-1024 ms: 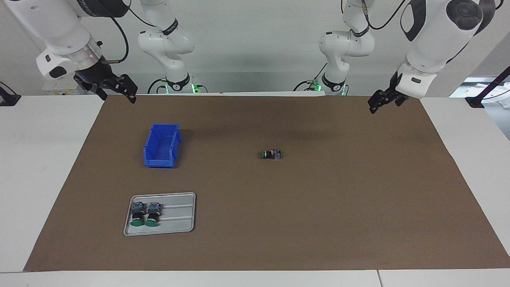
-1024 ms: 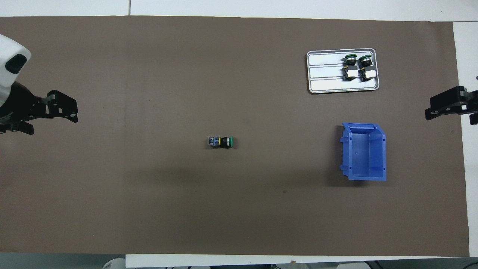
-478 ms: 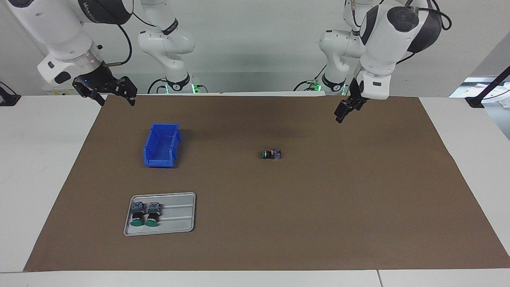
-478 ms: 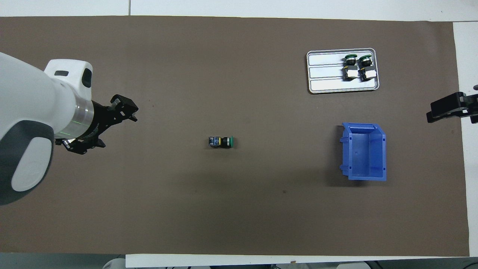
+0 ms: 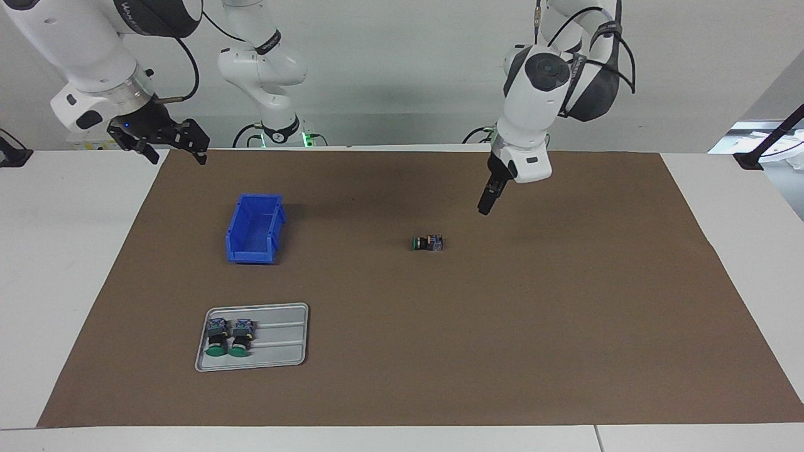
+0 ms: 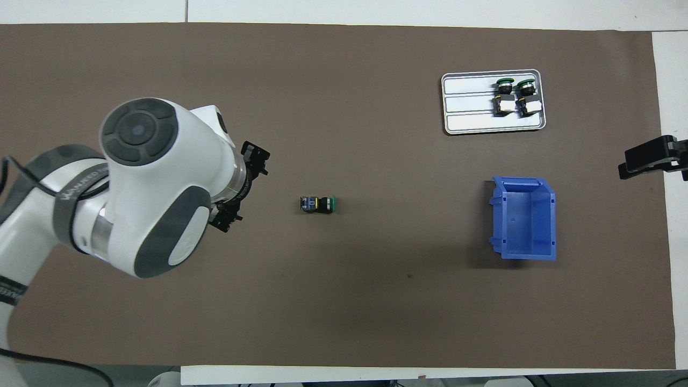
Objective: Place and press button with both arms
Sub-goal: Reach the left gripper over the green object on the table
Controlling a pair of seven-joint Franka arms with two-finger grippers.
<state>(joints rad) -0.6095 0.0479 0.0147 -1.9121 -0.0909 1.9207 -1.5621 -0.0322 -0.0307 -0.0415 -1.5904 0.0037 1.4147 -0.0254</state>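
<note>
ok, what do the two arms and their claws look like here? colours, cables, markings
Both arms are glossy white with rounded links and dark grey joint caps. The left arm has black cables looped along its upper links; the right arm carries a black cable, a silver wrist ring and white lettering on a dark band. The left claw and right claw are black, skeletal linkages; a small blue light shows by the right one.

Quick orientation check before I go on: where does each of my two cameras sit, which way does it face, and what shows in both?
Facing view: high across the table, looking back at the robots; both arms show, left gripper in the air near the button, right gripper raised over the mat's edge.
Overhead view: above the robots' end, looking steeply down; the left arm's bulk and left gripper show, right gripper at the frame edge.
Shared: button, blue bin, grey tray with two switches.
</note>
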